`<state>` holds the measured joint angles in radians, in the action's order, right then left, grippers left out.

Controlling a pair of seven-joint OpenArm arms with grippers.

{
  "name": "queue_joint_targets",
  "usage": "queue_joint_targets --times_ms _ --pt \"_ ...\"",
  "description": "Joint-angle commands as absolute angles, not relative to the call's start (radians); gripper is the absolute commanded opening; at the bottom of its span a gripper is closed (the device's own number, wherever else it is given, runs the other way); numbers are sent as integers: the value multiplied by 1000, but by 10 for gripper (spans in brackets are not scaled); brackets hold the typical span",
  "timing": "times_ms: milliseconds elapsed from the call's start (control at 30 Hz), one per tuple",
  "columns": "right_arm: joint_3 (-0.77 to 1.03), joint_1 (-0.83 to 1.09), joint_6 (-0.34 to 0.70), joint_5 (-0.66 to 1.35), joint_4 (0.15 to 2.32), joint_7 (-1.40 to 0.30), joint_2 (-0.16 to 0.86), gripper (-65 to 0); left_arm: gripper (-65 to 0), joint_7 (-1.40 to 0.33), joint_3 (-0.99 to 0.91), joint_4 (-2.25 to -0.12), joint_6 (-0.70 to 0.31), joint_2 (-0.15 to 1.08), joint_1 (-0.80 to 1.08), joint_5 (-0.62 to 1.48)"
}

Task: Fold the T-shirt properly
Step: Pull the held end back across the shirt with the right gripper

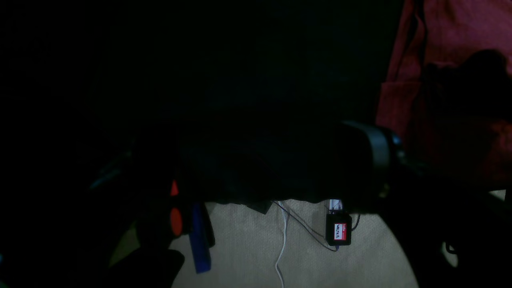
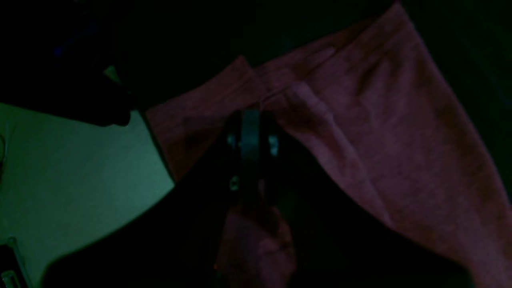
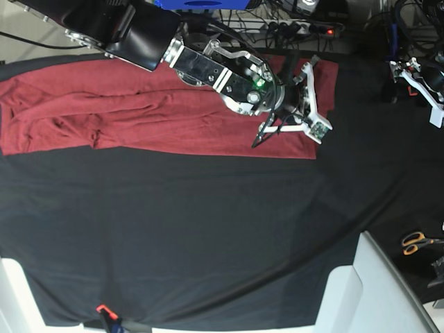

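The brick-red T-shirt (image 3: 139, 111) lies spread in a long band across the far part of the black cloth sheet (image 3: 208, 229). My right gripper (image 3: 305, 104) is over the shirt's right end. In the right wrist view the gripper (image 2: 250, 118) has its fingers close together above the red fabric (image 2: 380, 132). My left gripper (image 3: 420, 87) hovers off the shirt at the far right edge, open and empty. In the dark left wrist view its fingers stand wide apart, and the shirt (image 1: 452, 80) shows at the upper right.
Orange-handled scissors (image 3: 416, 241) lie at the right edge. A white block (image 3: 368, 291) stands at the front right. A power strip and cables (image 3: 298, 28) run behind the table. An orange clamp (image 3: 104, 310) grips the cloth's front edge. Cables and a small labelled box (image 1: 338, 230) hang over the floor.
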<state>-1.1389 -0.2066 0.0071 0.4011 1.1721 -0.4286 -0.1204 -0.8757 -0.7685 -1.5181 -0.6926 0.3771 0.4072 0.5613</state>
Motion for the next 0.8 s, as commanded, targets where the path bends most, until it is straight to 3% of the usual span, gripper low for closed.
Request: queue_joint_targets --times_ms 0,100,300,367,500,767 --pt "-1136 -223 7 407 1194 -401 -143 -635 -72 -860 -774 -1532 -698 397 406 578" --pt "-1136 -223 7 407 1196 -361 -143 -599 -72 -860 -774 -1532 -698 395 406 578" --pt "-1136 -220 7 407 1242 -352 -142 -234 -72 -860 -774 -1532 -698 395 404 576" --pt "-1132 -226 7 407 1288 -354 -137 -156 -72 -860 -773 -1532 -698 395 389 576" --pt "-1013 -242 7 406 1434 -447 -96 -141 -72 -860 -773 -1491 -698 397 377 576" --pt "-490 -74 7 407 1725 -501 79 -141 -72 -874 -760 -1422 -698 384 377 584"
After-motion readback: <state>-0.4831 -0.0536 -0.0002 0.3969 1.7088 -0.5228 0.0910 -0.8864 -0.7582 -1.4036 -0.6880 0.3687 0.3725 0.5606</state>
